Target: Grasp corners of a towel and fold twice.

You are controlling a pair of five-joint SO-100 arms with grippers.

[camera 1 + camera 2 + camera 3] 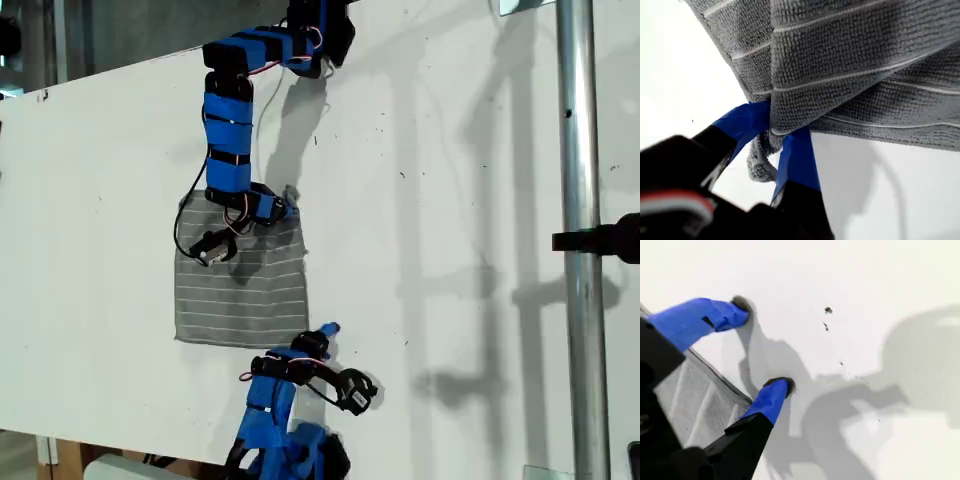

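Observation:
The grey towel (240,290) with thin white stripes lies on the white table (450,200), left of centre in the exterior view. My first gripper (287,207) (776,125) is shut on a bunched corner (762,167) of the towel (850,65) at its upper right in the exterior view, with the cloth draping in folds above the blue fingers (797,155). My second gripper (328,330) (761,346) is open, fingertips down on bare table just beyond the towel's lower right corner (746,399) in the exterior view. Nothing is between its fingers (772,397).
A vertical metal pole (577,240) with a black clamp (605,240) stands at the exterior view's right. Arm shadows fall across the table between the towel and the pole. The table's near edge (120,445) runs along the exterior view's bottom.

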